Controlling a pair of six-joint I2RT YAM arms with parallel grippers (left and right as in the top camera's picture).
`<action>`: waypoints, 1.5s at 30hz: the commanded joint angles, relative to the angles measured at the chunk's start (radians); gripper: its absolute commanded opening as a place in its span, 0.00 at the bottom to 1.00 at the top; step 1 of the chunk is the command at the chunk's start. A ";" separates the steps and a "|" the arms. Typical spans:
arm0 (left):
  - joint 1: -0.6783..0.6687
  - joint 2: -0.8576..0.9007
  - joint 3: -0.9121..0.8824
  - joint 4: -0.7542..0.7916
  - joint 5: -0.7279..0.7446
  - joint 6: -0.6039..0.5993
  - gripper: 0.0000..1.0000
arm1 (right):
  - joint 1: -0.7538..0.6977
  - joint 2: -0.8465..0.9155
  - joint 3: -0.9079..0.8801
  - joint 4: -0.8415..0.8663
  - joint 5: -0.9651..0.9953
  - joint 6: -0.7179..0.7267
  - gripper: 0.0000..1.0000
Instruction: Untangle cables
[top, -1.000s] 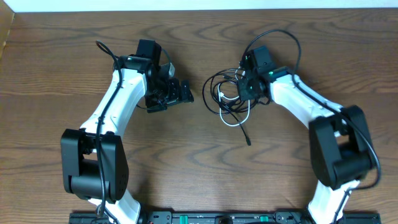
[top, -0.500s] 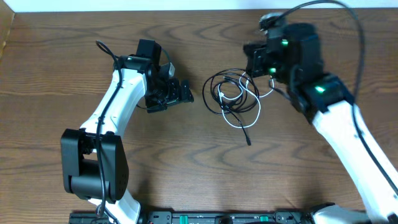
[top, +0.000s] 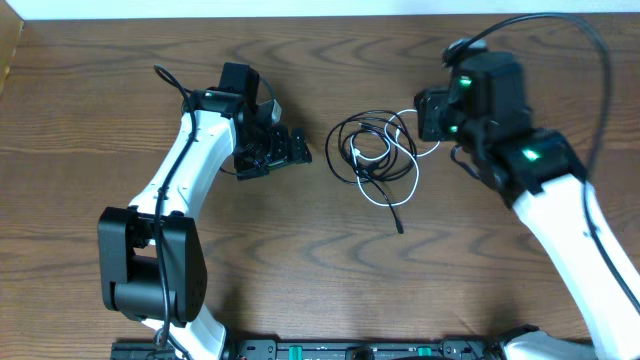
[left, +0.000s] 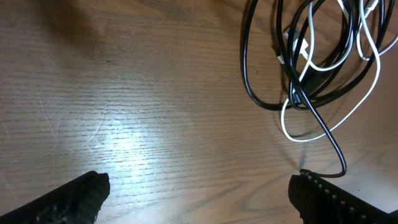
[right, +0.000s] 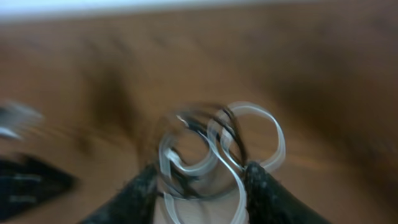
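The cables (top: 375, 155) lie in one tangled pile at the table's middle, black loops wound through a white cable (top: 392, 196). A black plug end (top: 400, 228) trails toward the front. My right gripper (top: 428, 118) hangs raised at the pile's right edge. The right wrist view is blurred, but its jaws stand apart (right: 199, 177), with white and black loops (right: 217, 146) showing beyond the gap. My left gripper (top: 272, 150) rests left of the pile, open wide and empty (left: 199, 199). In the left wrist view the tangle (left: 311, 62) lies ahead of it to the right.
Thick black wires (top: 560, 30) arc from the right arm over the back right of the wooden table (top: 300, 260). The left arm's base (top: 246, 349) stands front left. A pale wall edge (top: 200, 8) runs along the back.
The right arm has lifted and drawn back to the right from the pile, and its jaws have parted. The white cable has shifted and spread slightly. The left arm has not moved.
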 joint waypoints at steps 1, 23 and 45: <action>-0.002 0.006 -0.003 0.001 -0.006 -0.009 0.98 | 0.002 0.126 -0.006 -0.033 0.089 0.003 0.45; -0.002 0.006 -0.003 0.005 -0.006 -0.009 0.98 | 0.000 0.553 -0.006 0.003 0.093 0.003 0.25; -0.002 0.006 -0.003 0.005 -0.006 -0.009 0.98 | -0.001 0.401 0.060 -0.028 -0.055 0.004 0.01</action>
